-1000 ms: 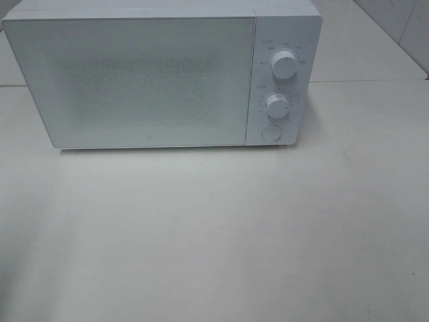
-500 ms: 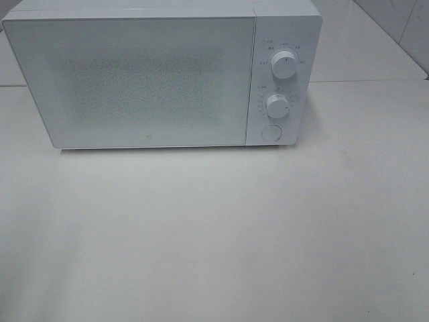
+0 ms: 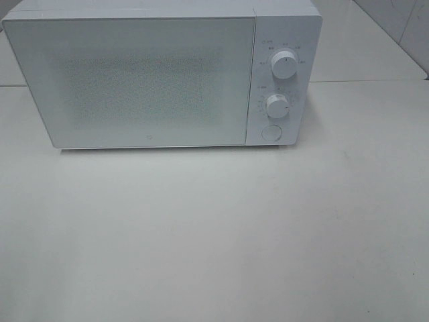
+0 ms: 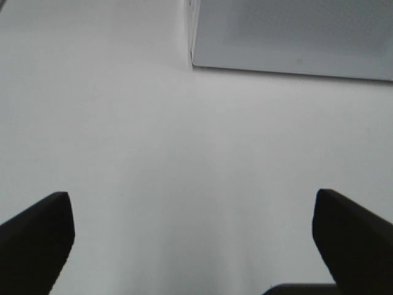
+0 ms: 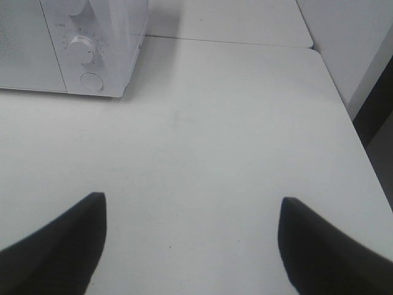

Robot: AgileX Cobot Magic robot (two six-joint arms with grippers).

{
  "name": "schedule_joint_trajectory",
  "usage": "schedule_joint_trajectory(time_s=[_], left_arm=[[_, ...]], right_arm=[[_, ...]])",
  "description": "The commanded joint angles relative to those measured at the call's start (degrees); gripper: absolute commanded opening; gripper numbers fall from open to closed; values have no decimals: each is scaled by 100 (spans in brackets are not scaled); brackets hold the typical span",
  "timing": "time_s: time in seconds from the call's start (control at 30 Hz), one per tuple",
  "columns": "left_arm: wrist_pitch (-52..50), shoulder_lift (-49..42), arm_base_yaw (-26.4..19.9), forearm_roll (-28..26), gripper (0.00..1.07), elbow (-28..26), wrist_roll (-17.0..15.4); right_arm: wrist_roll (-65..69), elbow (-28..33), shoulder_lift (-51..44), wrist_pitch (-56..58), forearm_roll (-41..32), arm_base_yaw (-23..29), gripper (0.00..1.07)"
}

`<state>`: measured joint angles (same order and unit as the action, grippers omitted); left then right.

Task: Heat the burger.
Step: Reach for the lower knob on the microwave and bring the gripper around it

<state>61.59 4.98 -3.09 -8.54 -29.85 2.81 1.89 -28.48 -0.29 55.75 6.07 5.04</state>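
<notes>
The burger shows in no view; whether it sits behind the frosted door (image 3: 134, 80) of the shut microwave (image 3: 288, 27) cannot be told. The task looks either barely begun or waiting on the knobs (image 3: 284, 66). The left tool (image 4: 191, 203) and right tool (image 5: 191, 201) both gape wide, holding nothing, over the tabletop (image 3: 214, 235). Nothing blocks the controls; only the closed door bars the way in

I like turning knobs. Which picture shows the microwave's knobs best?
The exterior high view: the upper knob and lower knob face the camera, whole. The right wrist view shows the lower one slantwise and only part of the upper. The left wrist view shows neither, only a corner of the microwave.
</notes>
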Motion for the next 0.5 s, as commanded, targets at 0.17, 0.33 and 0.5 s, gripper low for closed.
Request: schedule_joint_trajectory(time_s=[0.17, 0.33, 0.5], left_arm=[[-23, -670, -29, -52, 98, 23, -11], [-17, -676, -29, -52, 98, 23, -11], [-17, -676, -29, -34, 98, 23, -11]], right_arm=[[34, 17, -143, -80, -17, -23, 73], [34, 17, -138, -80, -17, -23, 73], [34, 17, -138, -80, -17, -23, 73]])
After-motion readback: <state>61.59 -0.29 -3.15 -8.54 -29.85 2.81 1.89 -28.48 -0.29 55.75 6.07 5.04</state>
